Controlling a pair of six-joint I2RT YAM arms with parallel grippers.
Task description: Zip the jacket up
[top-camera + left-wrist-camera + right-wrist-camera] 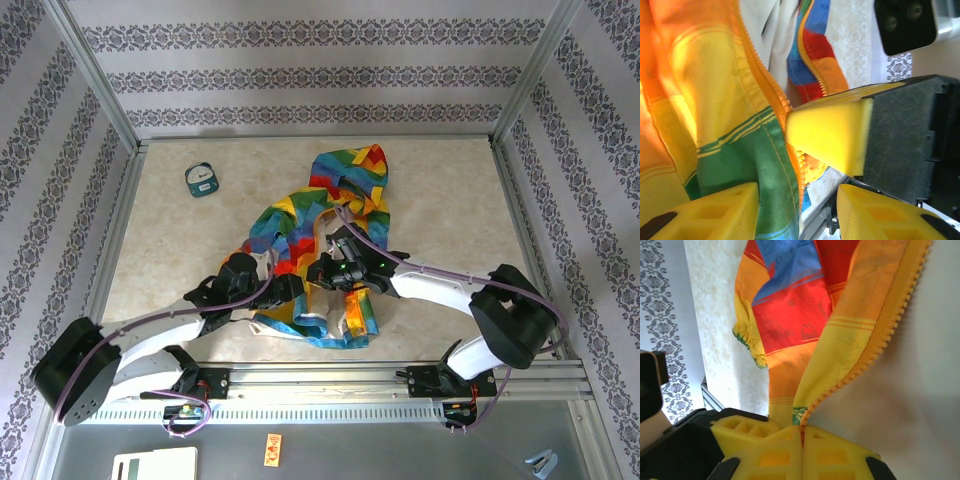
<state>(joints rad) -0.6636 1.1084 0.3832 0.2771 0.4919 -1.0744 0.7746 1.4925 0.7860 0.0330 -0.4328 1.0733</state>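
The jacket [300, 225] lies open at the middle of the table [160, 240], hood toward the far side and hem toward the near edge. A small teal gadget [203, 180] sits well apart at the far left.

Status: zipping has not begun. In the left wrist view the two zipper edges [765, 75] run separately, with whitish lining showing between them. No joined section is visible, and the slider cannot be made out.

The right gripper [801, 432] is closed, pinching one orange zipper edge partway along, above the hem. The left gripper [797, 200] stands with its jaws apart. A green and yellow panel hangs between them, unclamped.

Judged remaining: secure the opposite edge, bring both bottom ends together, engage them, then draw the slider toward the hood. Essentially the whole task is outstanding.
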